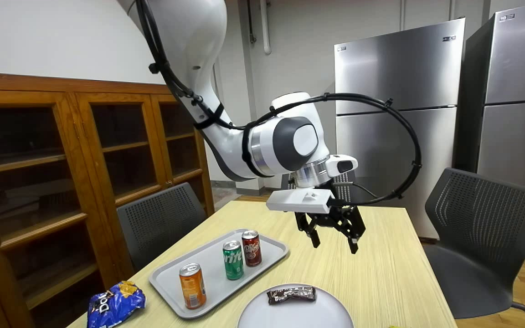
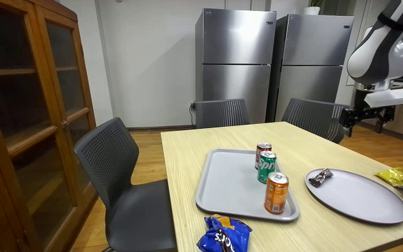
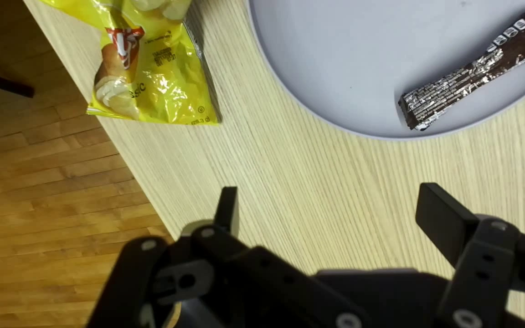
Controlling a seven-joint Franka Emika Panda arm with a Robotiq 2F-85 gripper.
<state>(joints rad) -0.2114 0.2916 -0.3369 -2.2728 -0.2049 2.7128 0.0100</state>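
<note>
My gripper (image 3: 328, 189) is open above the pale wood table, with nothing between its fingers; an exterior view has the gripper (image 1: 335, 248) in the air beyond the plate. Nearest to it in the wrist view are a grey plate (image 3: 317, 54), bearing a brown wrapped bar (image 3: 476, 70) near its rim, and a yellow chip bag (image 3: 157, 59) by the table edge. A grey tray (image 2: 229, 178) carries an orange can (image 1: 193, 286), a green Sprite can (image 1: 233, 260) and a dark red Dr Pepper can (image 1: 251, 249), all upright. Beside the tray lies a blue bag (image 2: 226, 233).
Dark chairs (image 2: 114, 164) stand around the table, one close to the tray side. A wooden cabinet with glass doors (image 1: 71, 182) lines a wall, and steel refrigerators (image 2: 236, 70) stand behind. Black cables (image 1: 408, 132) loop out from the arm.
</note>
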